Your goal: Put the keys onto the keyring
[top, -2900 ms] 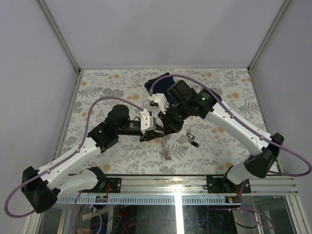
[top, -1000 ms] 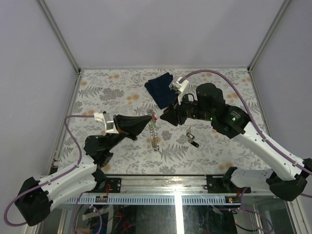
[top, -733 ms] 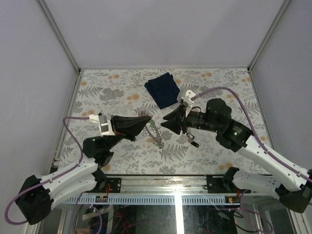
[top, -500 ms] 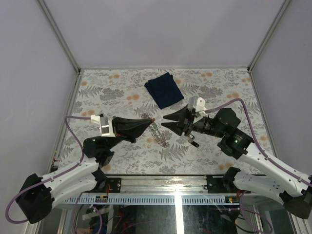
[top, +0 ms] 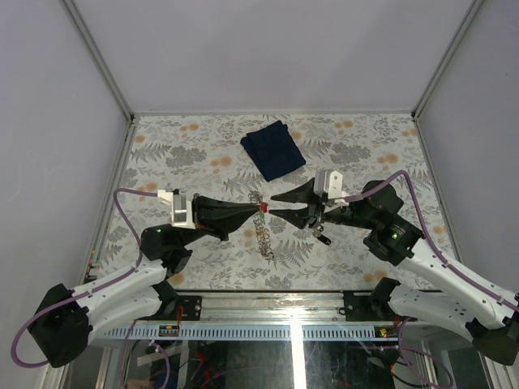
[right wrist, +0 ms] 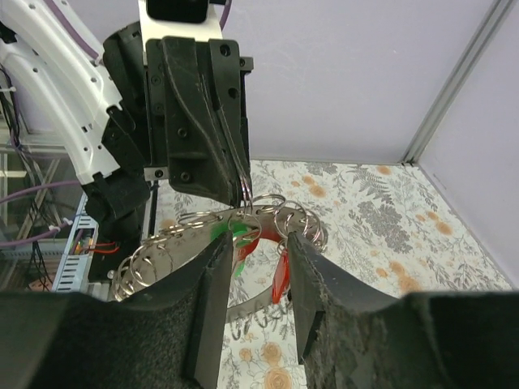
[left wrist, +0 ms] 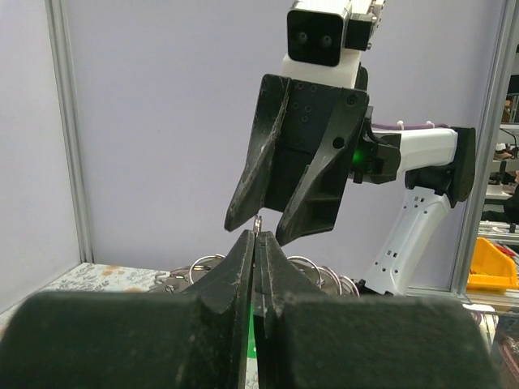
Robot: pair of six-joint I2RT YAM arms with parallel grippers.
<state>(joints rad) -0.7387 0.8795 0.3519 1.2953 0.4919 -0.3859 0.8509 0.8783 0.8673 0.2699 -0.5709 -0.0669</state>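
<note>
Left gripper (top: 253, 212) is pinched together on the top link of the keyring (top: 263, 231). The left wrist view shows its fingertips (left wrist: 243, 247) closed on a thin sliver of metal with no gap.

The keyring's long axis runs from that pinch towards the near edge. The rest of the chain hangs in the air, well above the worktop (top: 178, 154). A red key (right wrist: 281, 275) and a green key (right wrist: 237, 241) look to be on it already.

Right gripper (top: 272, 206) faces you tip to tip, jaws apart and holding nothing. In the right wrist view the pinched link sits just ahead of the gap between its fingers (right wrist: 212, 267), roughly centred.

Loose keys (top: 319, 231) lie on the worktop under the right arm, just behind its fingertips and well apart from your left arm. My read is that the right arm takes hold of the keyring next: move in, then close.

Keep the left clamp shut until the right has hold, since it presents the link. I can't tell if that link is open enough to thread. The dark blue cloth (top: 273, 150) is at the far side, out of play.
</note>
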